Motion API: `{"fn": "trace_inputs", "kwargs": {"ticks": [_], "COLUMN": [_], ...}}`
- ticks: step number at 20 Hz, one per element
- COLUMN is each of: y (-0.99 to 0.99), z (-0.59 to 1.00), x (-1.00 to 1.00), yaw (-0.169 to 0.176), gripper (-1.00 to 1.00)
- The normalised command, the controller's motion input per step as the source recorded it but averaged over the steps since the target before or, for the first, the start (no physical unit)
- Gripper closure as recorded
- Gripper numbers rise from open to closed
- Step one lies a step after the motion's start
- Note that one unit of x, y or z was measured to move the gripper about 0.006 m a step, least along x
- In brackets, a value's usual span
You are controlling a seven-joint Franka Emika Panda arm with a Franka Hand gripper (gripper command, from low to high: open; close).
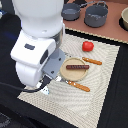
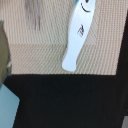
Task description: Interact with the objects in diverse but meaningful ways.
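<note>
A beige woven mat [image 1: 100, 75] is lying on a dark table [image 1: 112, 117]. On it, a round plate [image 1: 75, 70] is carrying a brown sausage [image 1: 77, 66], with a red tomato [image 1: 88, 46] beyond and two orange-handled utensils [image 1: 92, 61] either side. Two grey pots [image 1: 96, 15] are sitting behind the mat. The arm [image 1: 37, 42] is covering the mat's near corner; its gripper is part open. In the wrist view, a white flat piece [image 2: 77, 35] is lying on the mat.
</note>
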Motion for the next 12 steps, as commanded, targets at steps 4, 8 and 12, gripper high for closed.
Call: {"fn": "trace_inputs", "kwargs": {"ticks": [4,8,12], "y": [-0.19,-0.30,-0.31], "z": [-0.38,-0.30,-0.24], "x": [-0.14,-0.32,-0.32], "yaw": [-0.009,-0.038,-0.053], "gripper": [-1.00,-1.00,-1.00]}}
